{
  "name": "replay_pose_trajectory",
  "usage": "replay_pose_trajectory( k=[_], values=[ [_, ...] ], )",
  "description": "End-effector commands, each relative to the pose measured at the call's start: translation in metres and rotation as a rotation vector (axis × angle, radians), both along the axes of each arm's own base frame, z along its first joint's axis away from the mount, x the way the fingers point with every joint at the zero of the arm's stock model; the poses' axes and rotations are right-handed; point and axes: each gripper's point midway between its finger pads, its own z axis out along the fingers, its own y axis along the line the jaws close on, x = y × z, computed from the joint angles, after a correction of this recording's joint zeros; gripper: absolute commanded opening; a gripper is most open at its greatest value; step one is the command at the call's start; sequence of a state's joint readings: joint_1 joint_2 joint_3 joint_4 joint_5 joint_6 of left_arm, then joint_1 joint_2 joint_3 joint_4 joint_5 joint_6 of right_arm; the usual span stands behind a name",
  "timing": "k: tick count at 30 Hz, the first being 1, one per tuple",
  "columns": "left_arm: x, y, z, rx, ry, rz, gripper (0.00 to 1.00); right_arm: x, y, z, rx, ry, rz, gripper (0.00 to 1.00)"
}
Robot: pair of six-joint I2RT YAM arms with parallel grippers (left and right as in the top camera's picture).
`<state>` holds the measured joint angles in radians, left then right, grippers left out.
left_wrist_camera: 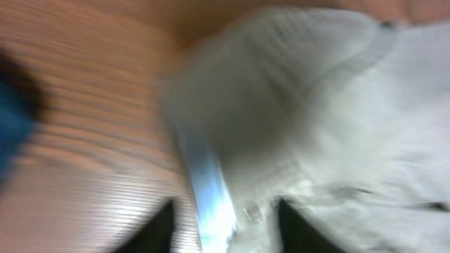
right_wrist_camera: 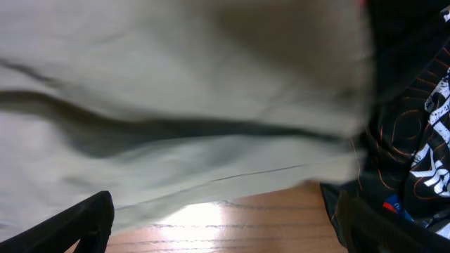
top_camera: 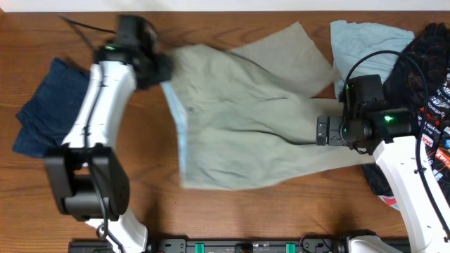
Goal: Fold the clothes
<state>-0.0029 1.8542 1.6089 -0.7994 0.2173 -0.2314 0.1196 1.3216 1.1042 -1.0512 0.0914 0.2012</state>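
Observation:
The khaki shorts lie spread across the middle of the table, with a strip of pale blue lining turned up along the left waistband. My left gripper is at the shorts' top left corner. In the blurred left wrist view its fingers stand apart, with the pale lining strip and khaki cloth between them. My right gripper hovers over the lower leg near its hem. In the right wrist view it is wide open over the hem and bare wood.
A navy garment lies at the far left, under the left arm. A light-blue piece lies at the top right. A black printed piece is heaped at the right edge and shows in the right wrist view.

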Motion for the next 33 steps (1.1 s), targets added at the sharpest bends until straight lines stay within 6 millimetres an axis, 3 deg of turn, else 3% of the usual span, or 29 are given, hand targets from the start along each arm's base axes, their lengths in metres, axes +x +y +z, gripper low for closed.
replay_pose_trajectory(
  k=[1, 3, 7, 11, 18, 24, 29, 33],
  values=[
    [-0.016, 0.011, -0.001, 0.005, 0.066, 0.048, 0.98, 0.004, -0.005, 0.005, -0.01, -0.025, -0.026, 0.99],
    [-0.038, 0.009, -0.013, -0.004, 0.165, 0.058, 0.98, 0.005, -0.005, 0.006, -0.01, -0.03, -0.027, 0.99],
    [-0.091, -0.016, -0.031, -0.088, 0.381, 0.011, 0.98, 0.007, -0.006, 0.006, -0.013, -0.04, -0.03, 0.99],
    [-0.145, -0.029, -0.047, -0.079, 0.595, -0.017, 0.98, 0.009, -0.022, 0.008, -0.055, -0.058, -0.126, 0.99],
    [-0.21, -0.044, -0.08, -0.044, 0.799, -0.047, 0.98, 0.008, -0.032, 0.005, -0.057, -0.046, -0.16, 0.99],
    [-0.241, -0.042, -0.096, 0.005, 0.775, 0.066, 0.99, 0.004, -0.04, 0.002, -0.06, -0.024, -0.188, 0.99],
    [-0.248, -0.041, -0.099, -0.016, 0.659, 0.206, 1.0, 0.001, -0.042, -0.001, -0.058, -0.009, -0.197, 0.99],
    [-0.259, -0.042, -0.116, -0.042, 0.629, 0.333, 0.98, -0.008, -0.043, -0.003, -0.035, 0.017, -0.288, 0.99]
  ],
)
